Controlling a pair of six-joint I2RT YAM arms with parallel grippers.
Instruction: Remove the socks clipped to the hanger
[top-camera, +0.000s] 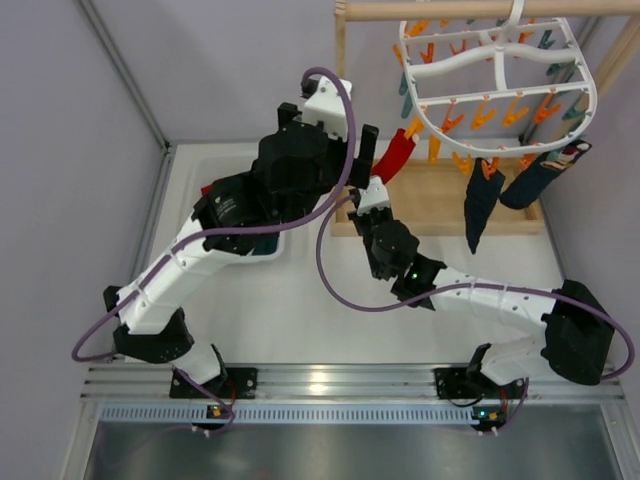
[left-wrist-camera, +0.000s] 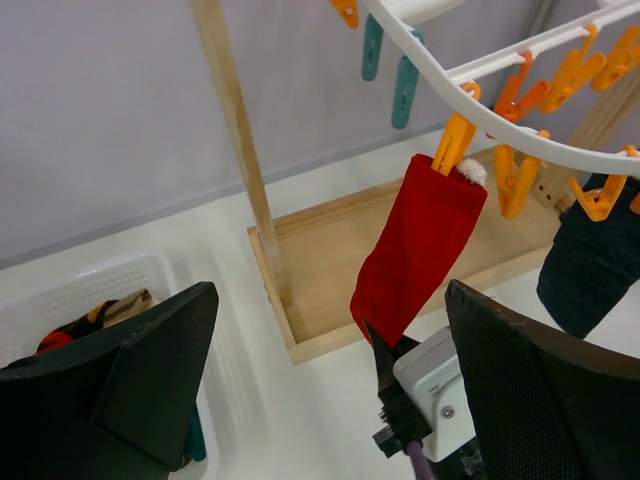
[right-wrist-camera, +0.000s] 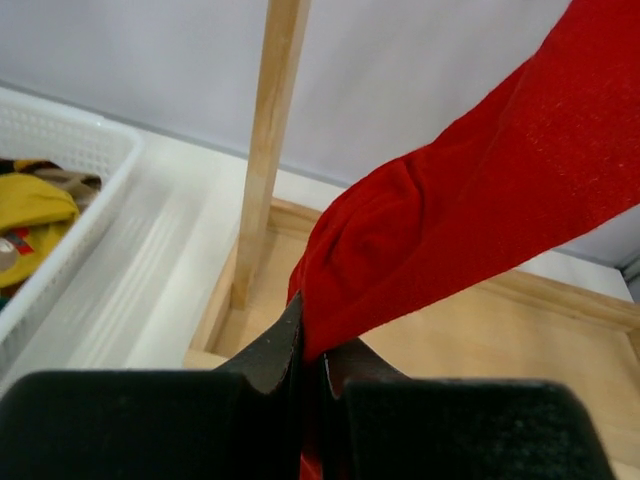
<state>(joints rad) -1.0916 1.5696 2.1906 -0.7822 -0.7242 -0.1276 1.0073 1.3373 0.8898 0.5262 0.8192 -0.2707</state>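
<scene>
The wooden stand (top-camera: 440, 205) carries the white hanger (top-camera: 500, 96). Only the overhead view takes in its whole oval, with two dark socks (top-camera: 482, 205) clipped at the near edge. The white basket (left-wrist-camera: 100, 275) is plain in both wrist views but lies mostly under the left arm from above. The left wrist and overhead views show the orange clip (left-wrist-camera: 452, 140) pinching the cuff of the red sock (left-wrist-camera: 420, 250). The left gripper (left-wrist-camera: 330, 300) hangs with its fingers wide apart, touching nothing. The right gripper (right-wrist-camera: 312, 350) is clamped tight on the red sock's lower end.
</scene>
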